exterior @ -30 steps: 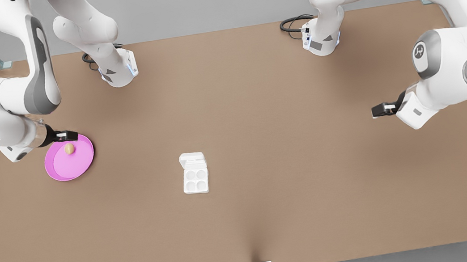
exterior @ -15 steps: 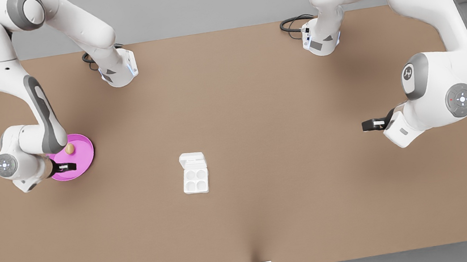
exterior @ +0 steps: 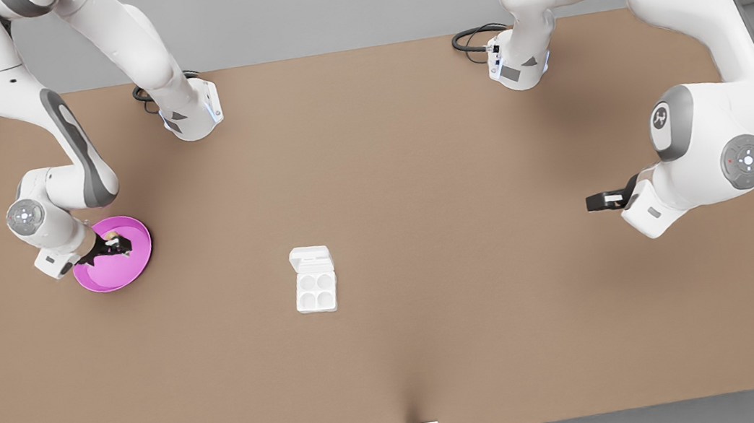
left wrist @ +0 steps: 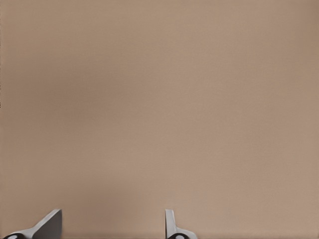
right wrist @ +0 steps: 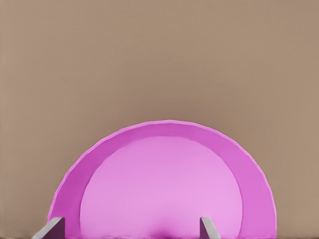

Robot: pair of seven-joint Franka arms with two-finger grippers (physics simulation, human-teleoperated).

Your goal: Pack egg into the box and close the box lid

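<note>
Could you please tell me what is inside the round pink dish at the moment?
The right gripper is above the pink dish, fingers apart in the right wrist view. The egg barely peeks out at the gripper; most of it is covered. The rest of the dish floor is bare.

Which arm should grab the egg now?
Right. The right claw hangs open over the pink dish, right at the egg. The left claw waits open over bare table, far from the dish.
</note>
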